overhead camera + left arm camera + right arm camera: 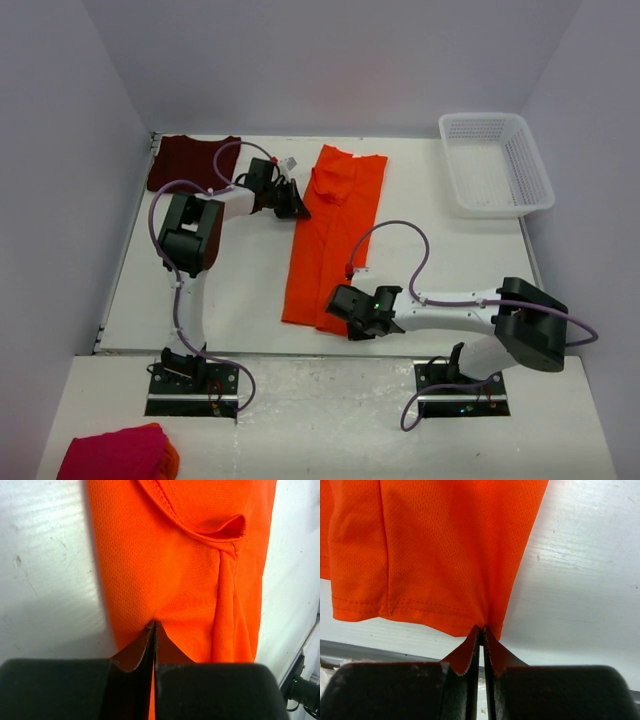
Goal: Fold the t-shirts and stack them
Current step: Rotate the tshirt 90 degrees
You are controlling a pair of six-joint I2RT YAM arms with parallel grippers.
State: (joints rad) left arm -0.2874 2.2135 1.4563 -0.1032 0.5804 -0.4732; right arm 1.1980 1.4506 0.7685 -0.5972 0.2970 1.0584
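Observation:
The orange t-shirt (pixel 335 230) lies as a long narrow folded strip down the middle of the table, collar end at the far side. My left gripper (pixel 298 212) is shut on its left edge near the far end; the left wrist view shows the tips (pixel 154 625) pinching the orange cloth (pixel 180 570). My right gripper (pixel 340 318) is shut on the near hem corner, and its tips (pixel 482 628) pinch the orange hem (pixel 445 545). The maroon t-shirt (pixel 190 162) lies folded at the far left corner, partly behind the left arm.
A white mesh basket (pixel 495 165) stands at the far right. A pink-red cloth bundle with an orange edge (pixel 115 455) lies on the near ledge at bottom left. Purple cables loop over both arms. Grey walls close in the table.

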